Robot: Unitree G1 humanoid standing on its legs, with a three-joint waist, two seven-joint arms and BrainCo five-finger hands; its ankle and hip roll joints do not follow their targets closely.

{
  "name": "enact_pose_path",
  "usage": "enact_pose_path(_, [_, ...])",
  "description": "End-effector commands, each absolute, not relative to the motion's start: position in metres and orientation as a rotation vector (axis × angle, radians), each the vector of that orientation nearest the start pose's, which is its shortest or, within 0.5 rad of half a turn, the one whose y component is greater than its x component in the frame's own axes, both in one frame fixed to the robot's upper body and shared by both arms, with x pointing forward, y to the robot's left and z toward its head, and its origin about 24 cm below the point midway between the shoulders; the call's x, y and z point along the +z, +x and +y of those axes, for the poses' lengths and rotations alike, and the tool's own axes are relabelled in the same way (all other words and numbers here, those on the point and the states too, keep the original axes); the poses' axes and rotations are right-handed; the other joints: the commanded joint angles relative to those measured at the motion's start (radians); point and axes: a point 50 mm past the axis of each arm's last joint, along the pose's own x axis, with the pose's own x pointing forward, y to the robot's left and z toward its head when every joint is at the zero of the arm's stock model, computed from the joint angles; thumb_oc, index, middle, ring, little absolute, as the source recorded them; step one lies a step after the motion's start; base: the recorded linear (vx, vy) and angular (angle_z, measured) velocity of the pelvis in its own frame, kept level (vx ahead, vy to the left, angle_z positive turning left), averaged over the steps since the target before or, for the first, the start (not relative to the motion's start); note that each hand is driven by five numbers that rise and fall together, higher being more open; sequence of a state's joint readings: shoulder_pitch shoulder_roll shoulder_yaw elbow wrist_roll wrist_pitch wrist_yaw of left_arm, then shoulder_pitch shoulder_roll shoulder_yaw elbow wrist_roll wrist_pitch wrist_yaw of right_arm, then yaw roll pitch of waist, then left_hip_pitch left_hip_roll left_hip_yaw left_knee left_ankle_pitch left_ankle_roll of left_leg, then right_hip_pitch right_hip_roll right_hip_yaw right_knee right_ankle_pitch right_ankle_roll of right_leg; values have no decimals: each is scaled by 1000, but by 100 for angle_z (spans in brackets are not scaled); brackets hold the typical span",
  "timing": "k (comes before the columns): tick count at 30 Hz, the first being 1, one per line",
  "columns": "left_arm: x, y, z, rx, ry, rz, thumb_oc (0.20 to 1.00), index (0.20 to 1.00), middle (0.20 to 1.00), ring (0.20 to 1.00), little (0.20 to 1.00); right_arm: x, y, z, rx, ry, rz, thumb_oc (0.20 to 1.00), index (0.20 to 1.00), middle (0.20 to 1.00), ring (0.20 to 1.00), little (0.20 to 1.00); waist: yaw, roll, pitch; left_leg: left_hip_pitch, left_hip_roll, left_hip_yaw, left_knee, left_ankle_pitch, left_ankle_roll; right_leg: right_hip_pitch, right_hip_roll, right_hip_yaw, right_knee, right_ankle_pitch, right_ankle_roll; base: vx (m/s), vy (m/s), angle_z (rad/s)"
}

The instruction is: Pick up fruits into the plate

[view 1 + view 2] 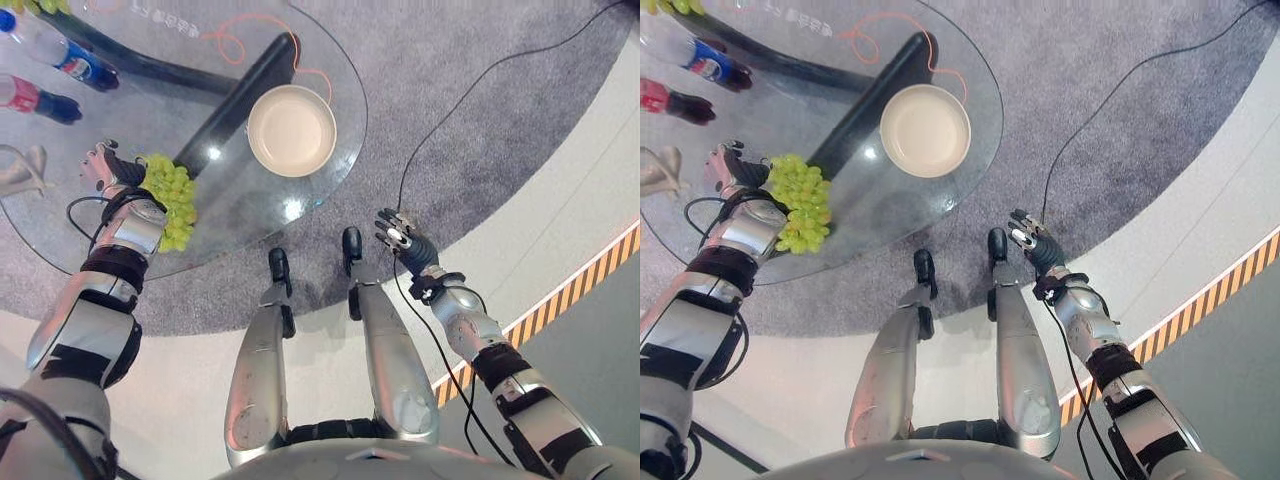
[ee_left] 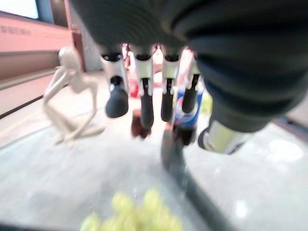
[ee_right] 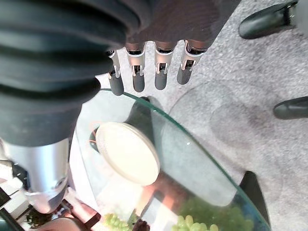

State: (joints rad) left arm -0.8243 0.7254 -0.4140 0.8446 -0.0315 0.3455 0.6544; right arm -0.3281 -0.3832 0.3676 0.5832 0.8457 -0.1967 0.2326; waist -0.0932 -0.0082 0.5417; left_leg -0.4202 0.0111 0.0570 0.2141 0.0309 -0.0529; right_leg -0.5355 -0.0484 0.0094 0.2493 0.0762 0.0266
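Observation:
A bunch of green grapes lies on the round glass table, near its front left edge. My left hand hovers just left of and past the bunch, wrist beside it. Its fingers are partly curled and hold nothing, with the grapes below, apart from them. A cream plate sits empty on the table's right side, to the right of the grapes. My right hand hangs off the table over the grey carpet, its fingers straight and empty.
Two bottles, one with a blue label and one with a red label, stand at the table's far left. A white figurine stands left of my left hand. More grapes show at the far edge. A dark table base runs under the glass.

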Motion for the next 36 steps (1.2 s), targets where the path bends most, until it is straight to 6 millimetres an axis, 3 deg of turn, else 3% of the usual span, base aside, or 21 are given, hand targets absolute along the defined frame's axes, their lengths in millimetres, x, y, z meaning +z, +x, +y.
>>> enact_pose_path(1, [149, 344, 336, 866, 1011, 130, 200, 200, 200, 200, 200, 11, 285, -181, 299, 341, 111, 1000, 1000, 1000, 1000, 1000, 0, 62, -22, 46, -65, -36, -43, -32, 28, 43, 49, -43, 71, -132, 13, 34, -19, 5])
enact_pose_path(5, [142, 344, 331, 804, 1032, 116, 200, 200, 200, 200, 200, 9, 282, -181, 288, 345, 124, 1000, 1000, 1000, 1000, 1000, 4, 64, -22, 70, -65, -38, -44, -37, 28, 73, 42, -49, 66, -137, 14, 16, -13, 9])
enact_pose_path(6, [141, 343, 331, 793, 1029, 114, 310, 310, 310, 310, 310, 8, 282, -181, 286, 345, 126, 1000, 1000, 1000, 1000, 1000, 4, 65, -22, 74, -65, -38, -45, -37, 28, 78, 41, -50, 65, -137, 15, 5, -8, 5])
enact_pose_path(7, [135, 342, 329, 755, 985, 123, 1000, 1000, 1000, 1000, 1000, 6, 280, -181, 281, 346, 134, 1000, 1000, 1000, 1000, 1000, 5, 67, -22, 90, -64, -38, -52, -39, 28, 93, 39, -52, 59, -137, 17, 1, -8, 4])
enact_pose_path(11, [110, 337, 325, 690, 798, 161, 1000, 1000, 1000, 1000, 1000, 0, 276, -183, 269, 351, 153, 1000, 1000, 1000, 1000, 1000, 7, 70, -22, 128, -64, -41, -71, -39, 29, 132, 33, -55, 42, -137, 21, 1, -2, 1])
enact_pose_path(14, [73, 326, 319, 655, 580, 241, 1000, 1000, 1000, 1000, 1000, -9, 270, -185, 260, 350, 187, 1000, 1000, 1000, 1000, 1000, 8, 70, -42, 153, -66, -41, -79, -40, 29, 163, 22, -60, 29, -139, 22, 39, 14, 5])
enact_pose_path(16, [66, 323, 319, 647, 546, 266, 1000, 1000, 1000, 1000, 1000, -11, 269, -186, 257, 351, 195, 1000, 1000, 1000, 1000, 1000, 8, 69, -48, 158, -66, -40, -78, -43, 29, 170, 19, -61, 27, -140, 22, 31, 12, 9])
enact_pose_path(23, [12, 305, 302, 648, 451, 439, 1000, 1000, 1000, 1000, 1000, -21, 266, -181, 255, 360, 246, 1000, 1000, 1000, 1000, 1000, 7, 52, -71, 177, -61, -31, -67, -49, 31, 203, 15, -63, 15, -140, 19, 33, 5, 2])
enact_pose_path(36, [21, 318, 305, 743, 530, 486, 1000, 1000, 1000, 1000, 1000, -7, 290, -158, 326, 347, 233, 1000, 1000, 1000, 1000, 1000, 3, -13, -22, 82, -40, -15, -3, -47, 37, 113, 58, -26, 60, -128, 12, -51, -25, -6])
